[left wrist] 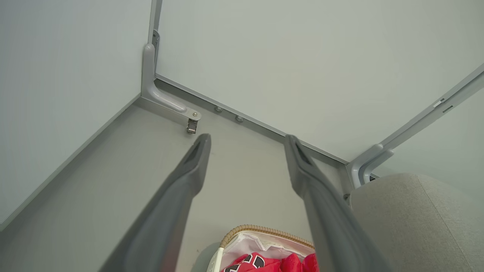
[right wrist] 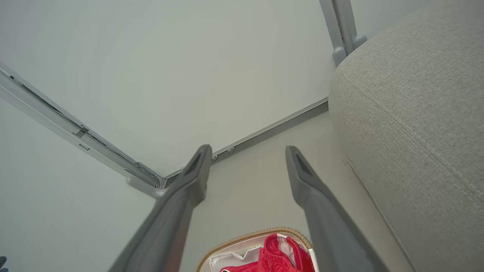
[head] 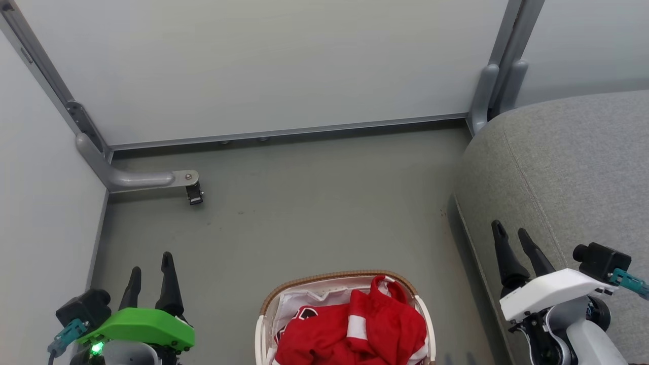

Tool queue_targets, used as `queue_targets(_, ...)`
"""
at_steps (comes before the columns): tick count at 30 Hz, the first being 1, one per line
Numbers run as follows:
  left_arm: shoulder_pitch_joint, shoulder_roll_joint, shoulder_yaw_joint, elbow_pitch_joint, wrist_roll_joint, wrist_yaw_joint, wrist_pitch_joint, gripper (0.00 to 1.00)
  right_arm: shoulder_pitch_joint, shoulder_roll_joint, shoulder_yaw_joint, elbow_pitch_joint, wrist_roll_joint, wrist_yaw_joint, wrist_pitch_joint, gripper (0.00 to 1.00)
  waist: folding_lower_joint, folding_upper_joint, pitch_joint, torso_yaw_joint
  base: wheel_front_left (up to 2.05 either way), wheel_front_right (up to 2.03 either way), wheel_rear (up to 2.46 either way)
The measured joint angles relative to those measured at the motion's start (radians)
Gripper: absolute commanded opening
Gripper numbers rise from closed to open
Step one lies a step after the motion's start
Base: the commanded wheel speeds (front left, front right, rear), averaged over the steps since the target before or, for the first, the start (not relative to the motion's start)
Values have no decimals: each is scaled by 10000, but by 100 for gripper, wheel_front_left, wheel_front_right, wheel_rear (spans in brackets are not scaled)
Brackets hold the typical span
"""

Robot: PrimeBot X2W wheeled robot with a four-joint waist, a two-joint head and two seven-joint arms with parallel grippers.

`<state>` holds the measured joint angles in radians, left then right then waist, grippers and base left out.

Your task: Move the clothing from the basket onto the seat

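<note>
On the floor near the robot, the basket holds the red clothing, midway between both arms.
Both the left fingers and the right fingers stand fully spread and hold nothing, likely poised for a first reach. The seat lies just right. Its near half cut off, the pile's 2 garments blur together.

Grey floor, pale panel walls
</note>
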<state>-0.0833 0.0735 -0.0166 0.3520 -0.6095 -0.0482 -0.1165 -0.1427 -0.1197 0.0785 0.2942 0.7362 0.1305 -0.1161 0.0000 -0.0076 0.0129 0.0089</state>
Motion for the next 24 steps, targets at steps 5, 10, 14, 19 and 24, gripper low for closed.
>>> queue_targets(5, 15, 15, -117, 52, 581, 128, -167, 100, 0, -35, 15, 196, -686, 0, -165, 100, 0, 0, 0, 0, 0, 0, 0)
queue_targets(10, 25, 36, -207, 105, 1110, 178, -274, 100, 0, -31, 40, 286, -1285, 0, -270, 100, 0, 0, 9, 7, 0, 0, 0)
queue_targets(14, 35, 44, -272, 134, 1476, 232, -391, 100, 0, -31, 36, 393, -1755, 0, -382, 100, 0, 0, 20, 24, 0, 0, 0)
queue_targets(19, 51, 48, -345, 159, 1939, 278, -512, 100, -1, -38, 40, 491, -2276, 0, -502, 100, 0, 0, 20, 46, 0, 0, 0)
queue_targets(24, 52, 40, -408, 142, 2424, 307, -616, 100, -2, 6, 31, 522, -2717, 0, -616, 100, 0, 0, 32, 51, 0, 0, 0)
